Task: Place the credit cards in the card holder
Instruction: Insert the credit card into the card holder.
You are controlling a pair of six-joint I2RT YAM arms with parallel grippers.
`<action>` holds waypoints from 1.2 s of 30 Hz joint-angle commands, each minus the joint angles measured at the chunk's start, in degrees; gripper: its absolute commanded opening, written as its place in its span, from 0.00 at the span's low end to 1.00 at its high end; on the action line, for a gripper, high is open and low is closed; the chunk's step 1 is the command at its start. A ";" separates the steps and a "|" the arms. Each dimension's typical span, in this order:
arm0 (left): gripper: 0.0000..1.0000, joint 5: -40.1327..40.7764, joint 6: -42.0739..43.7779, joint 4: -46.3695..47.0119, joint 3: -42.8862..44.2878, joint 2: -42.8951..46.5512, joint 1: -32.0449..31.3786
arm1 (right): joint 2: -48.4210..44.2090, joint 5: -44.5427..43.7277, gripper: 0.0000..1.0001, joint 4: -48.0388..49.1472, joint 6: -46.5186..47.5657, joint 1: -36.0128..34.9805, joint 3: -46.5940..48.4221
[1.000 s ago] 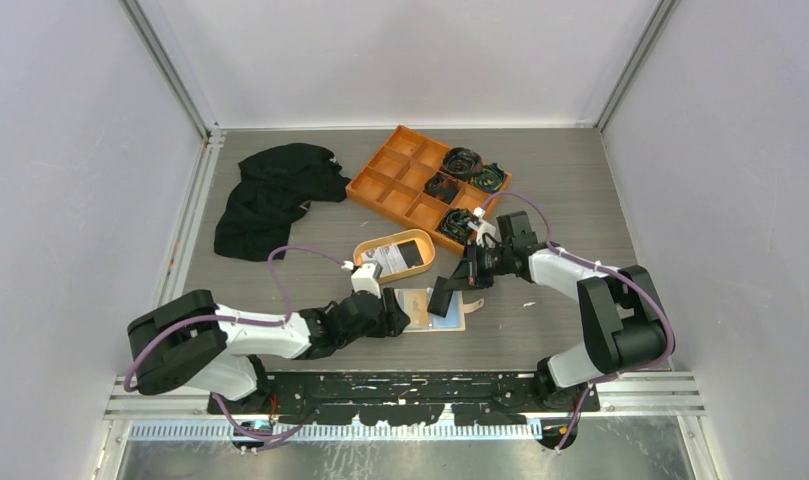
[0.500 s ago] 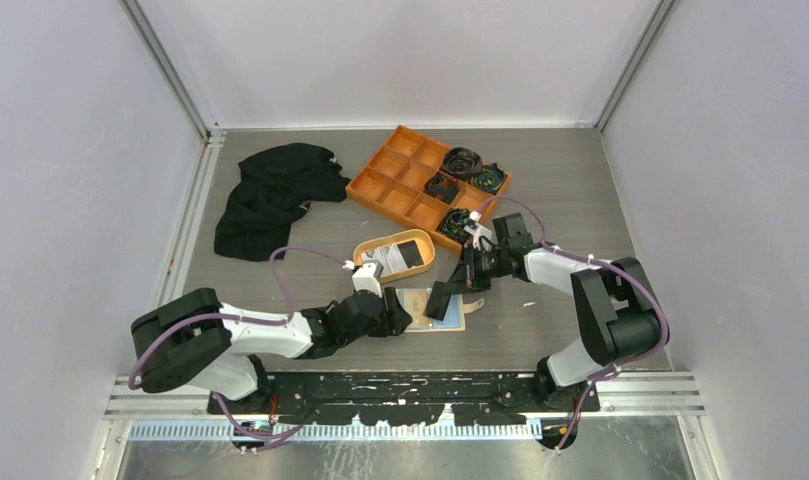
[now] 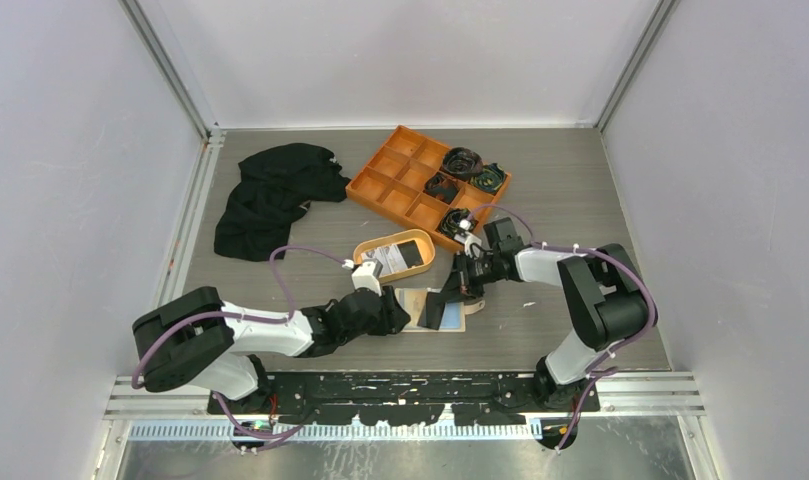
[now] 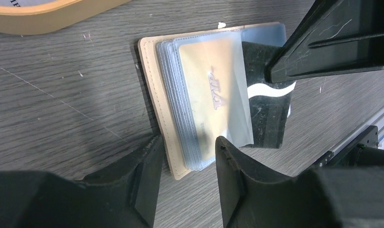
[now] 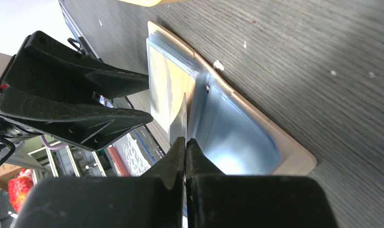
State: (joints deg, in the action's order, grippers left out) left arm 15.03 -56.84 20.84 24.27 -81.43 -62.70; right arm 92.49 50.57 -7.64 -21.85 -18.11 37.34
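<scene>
While right hand (image 5: 185, 140) clamps black card (image 4: 267, 124) partly inside card holder (image 4: 149, 80), left hand (image 4: 187, 143) fingers apart; other cards (image 3: 400, 252) unloaded in dish (image 3: 359, 250), mid-frame.

You have brought your right gripper (image 3: 454, 296) closer to the card holder (image 3: 417, 298) than a second ago. The black card (image 3: 442, 313) it pinches now covers less of the holder's right half. The right arm's elbow (image 3: 600, 305) is also nearer the holder now.
</scene>
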 commanded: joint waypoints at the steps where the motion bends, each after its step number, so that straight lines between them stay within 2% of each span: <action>1: 0.45 -1.08 -0.10 -1.29 0.38 -1.34 0.22 | 1.40 0.52 0.01 2.03 0.84 -1.47 2.26; 12: 0.45 -1.93 0.06 -0.64 0.36 -1.82 0.51 | 8.36 3.19 0.03 1.12 1.19 -2.78 7.84; 32: 0.45 -4.49 1.26 2.81 -0.53 -0.58 1.36 | 11.82 3.76 0.10 -4.88 5.60 -5.69 11.59; 34: 0.46 -5.24 1.99 1.53 -0.24 1.45 1.36 | 11.92 3.60 0.11 -5.23 5.89 -5.71 11.78; 36: 0.48 -3.99 2.81 -5.61 1.75 5.03 0.84 | 11.97 3.41 0.12 -5.75 6.10 -5.70 12.03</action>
State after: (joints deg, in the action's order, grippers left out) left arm 11.99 -56.18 21.89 24.29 -81.60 -61.32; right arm 103.81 55.27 -11.62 -17.89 -23.14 47.86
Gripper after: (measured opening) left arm 0.465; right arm 0.113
